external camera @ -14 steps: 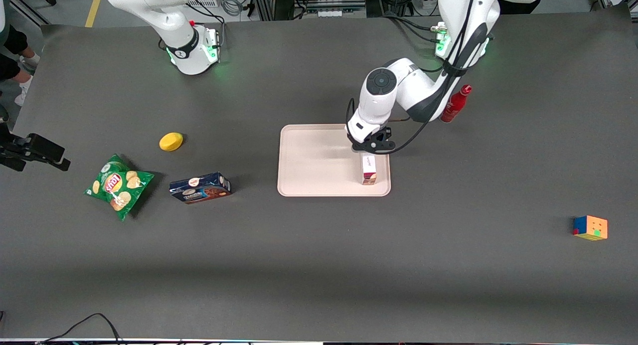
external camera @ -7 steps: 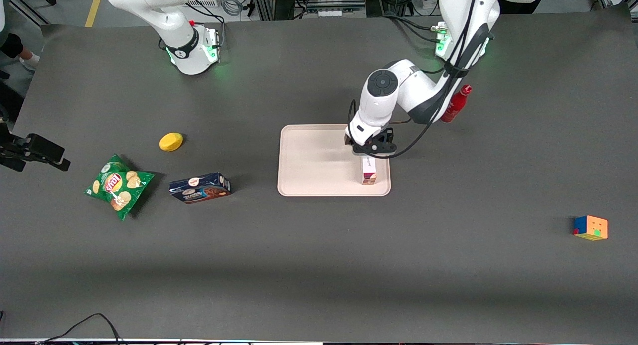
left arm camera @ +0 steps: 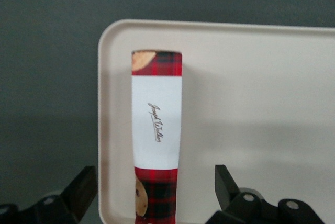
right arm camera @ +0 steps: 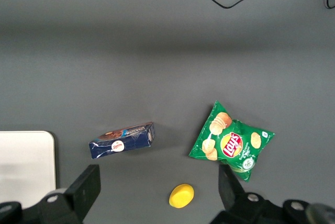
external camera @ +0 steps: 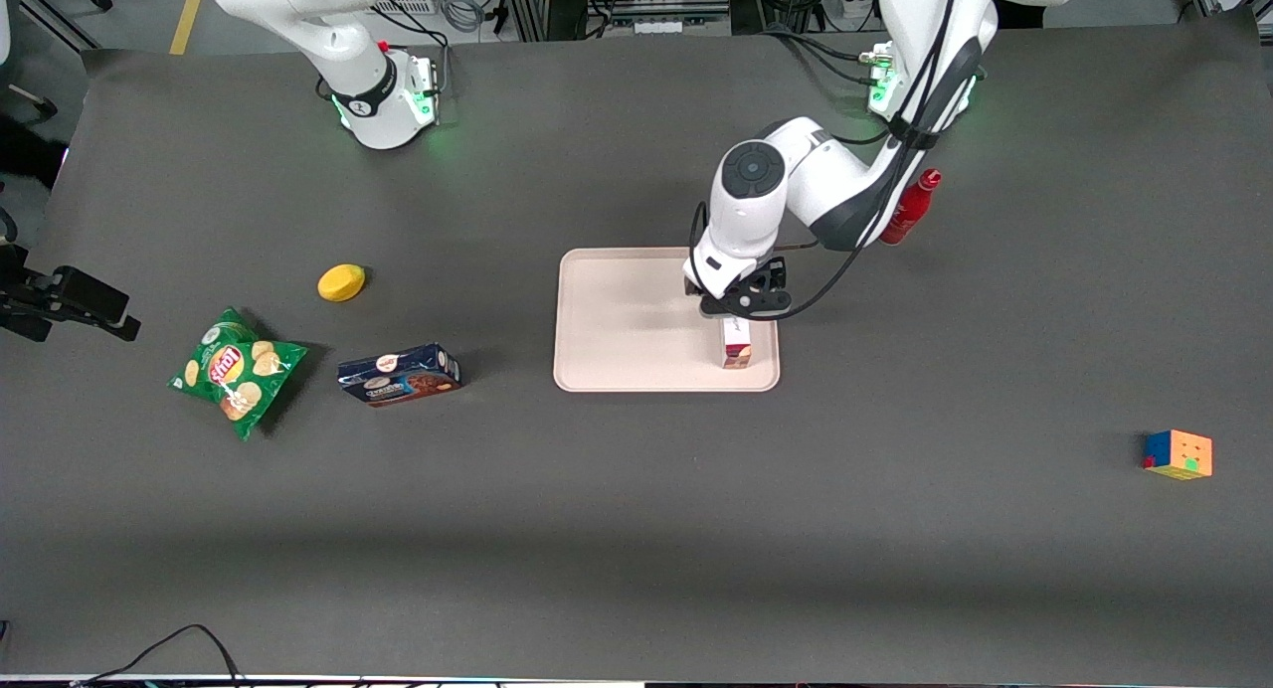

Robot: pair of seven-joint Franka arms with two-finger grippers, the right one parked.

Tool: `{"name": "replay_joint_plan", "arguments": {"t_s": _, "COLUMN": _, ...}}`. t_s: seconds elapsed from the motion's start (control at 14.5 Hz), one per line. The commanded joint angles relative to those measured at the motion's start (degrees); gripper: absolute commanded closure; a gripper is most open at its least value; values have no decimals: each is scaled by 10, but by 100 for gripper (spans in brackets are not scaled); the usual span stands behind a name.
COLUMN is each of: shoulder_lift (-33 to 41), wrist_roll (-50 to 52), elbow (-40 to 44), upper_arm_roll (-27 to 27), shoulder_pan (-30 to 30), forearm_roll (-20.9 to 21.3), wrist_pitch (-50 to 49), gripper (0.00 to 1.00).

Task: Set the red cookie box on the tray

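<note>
In the front view, a dark grey table (external camera: 636,529) carries a pale pinkish tray (external camera: 617,320) near its middle. The red cookie box (external camera: 737,349) stands on its narrow side inside the tray, just beside the tray edge toward the working arm's end and near the corner closest to the camera. The gripper (external camera: 737,305) hangs directly above the box's farther end, hiding that part. A red bottle (external camera: 908,208) stands by the arm, a puzzle cube (external camera: 1179,454) lies toward the working arm's end, and a blue cookie box (external camera: 399,375), a green crisp bag (external camera: 237,370) and a yellow object (external camera: 341,282) lie toward the parked arm's end. The left wrist view shows what the front view hides: the fingers (left arm camera: 84,188) are spread wide, apart from the carton, so the box is released and rests on the tray by itself. The right wrist view shows only a tray corner (right arm camera: 31,156) and the snacks. Judging from its thin footing so close to the rim, the box could topple if a finger brushes it during withdrawal.
</note>
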State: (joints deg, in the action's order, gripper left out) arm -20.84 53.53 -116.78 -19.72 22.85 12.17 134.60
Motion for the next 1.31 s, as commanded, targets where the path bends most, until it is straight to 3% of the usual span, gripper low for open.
{"name": "replay_joint_plan", "arguments": {"t_s": 0.0, "shoulder_lift": 24, "wrist_roll": -11, "elbow": 137, "upper_arm_roll": -6, "shoulder_pan": 3, "forearm_roll": 6, "wrist_pitch": -204, "gripper": 0}}
{"name": "replay_joint_plan", "arguments": {"t_s": 0.35, "shoulder_lift": 121, "wrist_roll": -149, "elbow": 157, "upper_arm_roll": 34, "shoulder_pan": -8, "forearm_roll": -21, "wrist_pitch": -287, "gripper": 0}}
{"name": "replay_joint_plan", "arguments": {"t_s": 0.9, "shoulder_lift": 221, "wrist_roll": -393, "elbow": 156, "upper_arm_roll": 214, "shoulder_pan": -7, "forearm_roll": -46, "wrist_pitch": -363, "gripper": 0}}
{"name": "replay_joint_plan", "arguments": {"t_s": 1.11, "shoulder_lift": 227, "wrist_roll": -490, "elbow": 156, "upper_arm_roll": 308, "shoulder_pan": -7, "forearm_roll": -114, "wrist_pitch": -354, "gripper": 0}}
{"name": "replay_joint_plan", "arguments": {"t_s": 1.24, "shoulder_lift": 232, "wrist_roll": -519, "elbow": 156, "upper_arm_roll": 339, "shoulder_pan": -6, "forearm_roll": -131, "wrist_pitch": -355, "gripper": 0}}
